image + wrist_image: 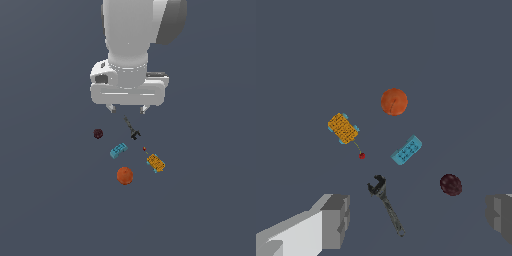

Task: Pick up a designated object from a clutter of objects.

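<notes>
The small dark maroon bumpy ball [98, 133] lies on the grey floor at the exterior view's left of the clutter; it also shows in the wrist view [450, 184]. My gripper [128, 108] hangs open and empty above the floor, behind the clutter and toward the exterior view's right of the maroon ball. In the wrist view its two grey fingers [336, 221] stand wide apart, the maroon ball between them, nearer the other finger. The larger orange-red ball [125, 175] [394, 101] lies at the front of the clutter.
A cyan toy brick [118, 150] [407, 150], an orange-yellow block [156, 162] [343, 128] with a thin cord to a tiny red bit [144, 148] [362, 156], and a thin black wrench-like tool [132, 128] [386, 202] lie near the maroon ball.
</notes>
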`<state>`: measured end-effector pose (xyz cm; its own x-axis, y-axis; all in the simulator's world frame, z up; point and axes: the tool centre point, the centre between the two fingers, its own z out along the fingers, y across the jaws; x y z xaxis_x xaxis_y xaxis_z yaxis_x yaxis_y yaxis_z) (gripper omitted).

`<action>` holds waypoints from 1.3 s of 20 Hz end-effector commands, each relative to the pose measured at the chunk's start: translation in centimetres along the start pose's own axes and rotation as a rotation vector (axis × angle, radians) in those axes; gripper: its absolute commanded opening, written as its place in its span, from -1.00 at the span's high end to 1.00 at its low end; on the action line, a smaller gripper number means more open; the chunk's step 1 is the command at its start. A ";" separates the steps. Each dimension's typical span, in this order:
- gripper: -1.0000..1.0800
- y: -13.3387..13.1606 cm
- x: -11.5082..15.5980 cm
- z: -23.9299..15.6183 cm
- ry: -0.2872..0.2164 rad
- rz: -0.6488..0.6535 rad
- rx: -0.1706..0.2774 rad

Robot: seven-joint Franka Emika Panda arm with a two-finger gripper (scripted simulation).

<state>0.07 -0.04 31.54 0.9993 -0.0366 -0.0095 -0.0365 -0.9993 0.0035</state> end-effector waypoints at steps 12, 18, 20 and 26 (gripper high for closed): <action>-0.92 -1.8 -0.5 0.7 -0.023 -0.085 -0.022; -0.92 -1.3 -0.5 1.2 -0.022 -0.085 -0.018; -0.92 -1.0 -0.5 1.8 -0.022 -0.090 -0.016; -0.92 1.0 -0.6 4.5 -0.019 -0.112 -0.004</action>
<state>-0.53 -0.47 27.83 0.9971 0.0694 -0.0296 0.0697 -0.9975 0.0086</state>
